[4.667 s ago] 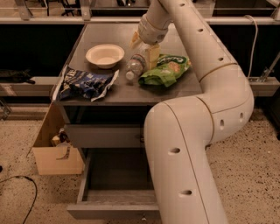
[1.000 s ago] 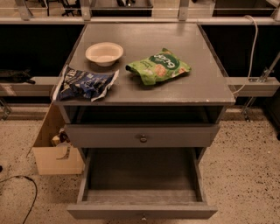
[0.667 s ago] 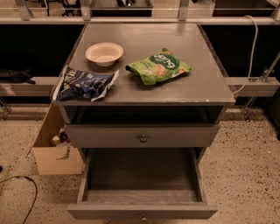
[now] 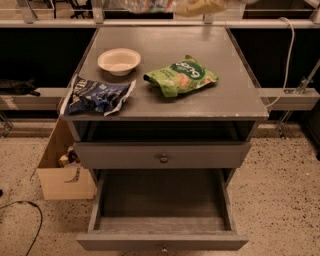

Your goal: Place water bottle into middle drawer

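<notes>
The water bottle [image 4: 141,5] shows only as a clear ribbed strip with a pale label at the top edge, off the table and in the air. My gripper [image 4: 200,6] is a yellowish shape right beside it at the top edge, holding the bottle high over the back of the cabinet top. Most of both is cut off by the frame. The middle drawer [image 4: 161,224] is pulled wide open at the bottom, and its grey box holds nothing. Its front with the small knob sits at the lower edge.
On the grey cabinet top [image 4: 235,95] lie a white bowl [image 4: 119,61], a green snack bag [image 4: 181,76] and a dark blue bag [image 4: 97,95] at the front left corner. The upper drawer [image 4: 162,155] is closed. A cardboard box [image 4: 62,172] stands on the floor at left.
Earlier the arm reached down at the bottle on the table. A second ago neither arm nor bottle was in view. Now the gripper and the bottle show at the top edge.
</notes>
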`<move>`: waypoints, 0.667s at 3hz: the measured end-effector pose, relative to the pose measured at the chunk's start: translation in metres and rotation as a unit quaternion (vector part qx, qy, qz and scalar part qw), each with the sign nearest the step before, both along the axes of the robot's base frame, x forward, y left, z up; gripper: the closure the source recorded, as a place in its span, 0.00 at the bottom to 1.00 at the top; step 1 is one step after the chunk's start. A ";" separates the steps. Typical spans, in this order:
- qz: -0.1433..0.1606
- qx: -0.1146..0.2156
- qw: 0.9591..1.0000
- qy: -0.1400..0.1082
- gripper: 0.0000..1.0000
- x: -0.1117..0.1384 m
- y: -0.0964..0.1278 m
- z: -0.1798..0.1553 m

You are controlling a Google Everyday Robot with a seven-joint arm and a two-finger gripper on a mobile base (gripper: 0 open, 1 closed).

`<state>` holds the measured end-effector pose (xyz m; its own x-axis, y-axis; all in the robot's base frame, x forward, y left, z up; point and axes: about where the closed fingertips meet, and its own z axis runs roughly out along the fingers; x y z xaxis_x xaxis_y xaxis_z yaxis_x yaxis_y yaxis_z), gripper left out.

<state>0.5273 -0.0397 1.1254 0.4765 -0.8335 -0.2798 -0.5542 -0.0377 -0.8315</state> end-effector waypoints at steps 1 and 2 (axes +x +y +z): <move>0.008 0.000 0.999 0.047 1.00 -0.057 0.005 -0.038; 0.000 0.021 0.997 0.080 1.00 -0.111 0.010 -0.061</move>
